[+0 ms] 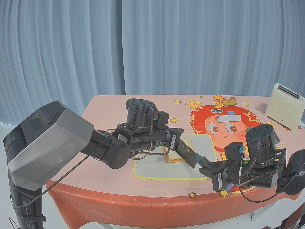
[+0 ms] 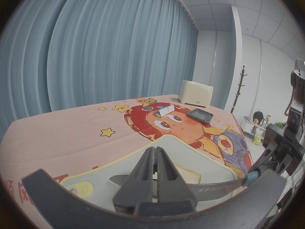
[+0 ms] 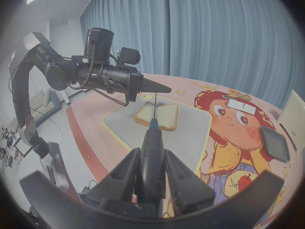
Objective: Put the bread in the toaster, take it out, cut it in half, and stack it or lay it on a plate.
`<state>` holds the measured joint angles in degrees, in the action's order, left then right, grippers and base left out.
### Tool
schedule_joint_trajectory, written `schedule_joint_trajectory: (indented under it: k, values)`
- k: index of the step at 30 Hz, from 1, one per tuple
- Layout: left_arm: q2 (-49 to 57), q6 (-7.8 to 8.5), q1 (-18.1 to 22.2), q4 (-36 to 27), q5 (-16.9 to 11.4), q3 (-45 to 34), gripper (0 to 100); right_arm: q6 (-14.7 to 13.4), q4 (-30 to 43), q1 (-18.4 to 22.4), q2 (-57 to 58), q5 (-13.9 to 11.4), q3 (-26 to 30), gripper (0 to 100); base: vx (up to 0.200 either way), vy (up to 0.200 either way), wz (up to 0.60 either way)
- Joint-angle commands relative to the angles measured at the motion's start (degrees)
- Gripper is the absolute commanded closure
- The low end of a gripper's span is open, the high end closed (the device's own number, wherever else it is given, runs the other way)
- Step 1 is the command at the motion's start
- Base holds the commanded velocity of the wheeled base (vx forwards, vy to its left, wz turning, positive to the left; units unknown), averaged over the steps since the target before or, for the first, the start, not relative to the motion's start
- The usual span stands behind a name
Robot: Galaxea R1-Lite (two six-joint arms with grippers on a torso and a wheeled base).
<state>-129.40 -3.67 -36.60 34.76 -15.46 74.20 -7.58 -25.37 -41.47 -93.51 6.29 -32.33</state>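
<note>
1. My right gripper (image 3: 152, 152) clamps the knife (image 1: 187, 153) by its handle. In the head view the blade points toward 10 o'clock.
2. The bread (image 3: 165, 115) lies under the blade tip, on the cutting board (image 3: 190, 134).
3. My left gripper (image 2: 155, 151), pressed closed and empty, comes in from 9 o'clock, its tip above the bread.
4. The right wrist view shows the blade edge-on over the bread's middle, which the head view hides.

**Q:** What lies on the cutting board (image 1: 155, 170)?

**A:** The bread (image 1: 174, 158). My left pincer (image 1: 179, 140) sits over it at 9 o'clock; my right pincer (image 1: 205, 168), at 4 o'clock, clamps the knife (image 1: 188, 153), blade over the slice. The toaster (image 1: 284, 107) stands at 2 o'clock.
</note>
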Motion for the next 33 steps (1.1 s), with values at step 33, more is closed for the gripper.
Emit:
schedule_joint_trajectory:
  k: [33]
  values:
    - [0.73,-0.73,0.56,-0.39,1.83,0.59,100,0.2,0.58,-0.36,1.32,0.92,-1.24,100,0.0,0.0,0.0]
